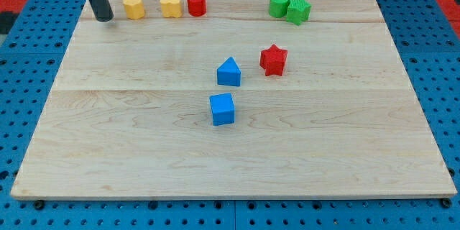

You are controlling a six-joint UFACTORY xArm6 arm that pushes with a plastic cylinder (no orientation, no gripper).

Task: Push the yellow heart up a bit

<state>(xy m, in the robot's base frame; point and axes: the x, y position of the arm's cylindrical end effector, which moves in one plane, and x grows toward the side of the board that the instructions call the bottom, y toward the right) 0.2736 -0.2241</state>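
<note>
A: Where is my tip [105, 19]?

B: Far toward 11 o'clock on the counter [144, 151]. It is a bare rod end with nothing clasped, and it touches no block.

A: And the yellow heart?

B: Two yellow blocks sit at 3 o'clock from my tip, but I cannot tell which one is the heart. The nearer yellow block [133, 6] is just beside my tip, with a small gap. The farther yellow block [170, 5] lies near it, also at 3 o'clock.

A: What else?

B: A red cylinder [196, 3] is just beside the farther yellow block. Two green blocks [288, 7] touch at 1 o'clock on the counter. Near the centre are a red star [273, 60] and a blue peaked block [228, 72], with a blue cube [222, 108] at its 6 o'clock.
</note>
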